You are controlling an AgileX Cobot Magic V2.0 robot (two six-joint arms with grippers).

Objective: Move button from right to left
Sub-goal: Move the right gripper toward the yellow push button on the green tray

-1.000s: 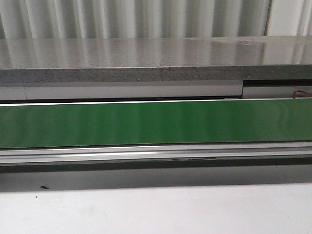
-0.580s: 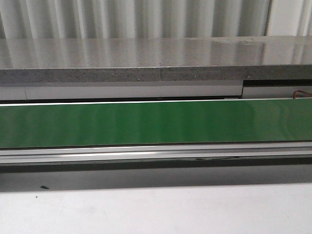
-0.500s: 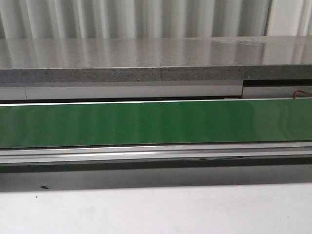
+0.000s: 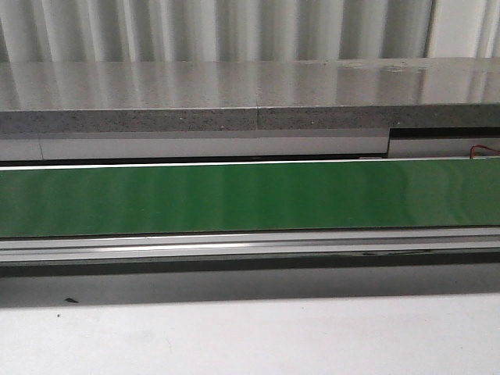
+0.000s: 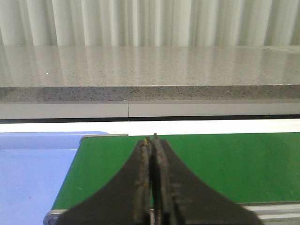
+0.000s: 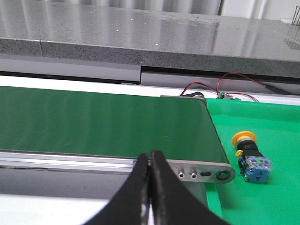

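Observation:
The button (image 6: 250, 156) lies on its side on a bright green mat (image 6: 272, 197) past the belt's right end, seen only in the right wrist view: yellow-orange head, black collar, blue-grey block. My right gripper (image 6: 150, 153) is shut and empty, in front of the conveyor rail and well apart from the button. In the left wrist view my left gripper (image 5: 152, 139) is shut with nothing in it, over the green belt (image 5: 225, 164) near its left end. Neither gripper nor the button shows in the front view.
The green conveyor belt (image 4: 250, 197) runs across the front view with a metal rail (image 4: 250, 246) before it. Behind stands a grey stone shelf (image 4: 250, 94). A blue surface (image 5: 28, 173) adjoins the belt's left end. Red wires (image 6: 225, 79) lie behind the mat.
A small dark mark on the front rail has drifted rightward. Nothing else has visibly changed.

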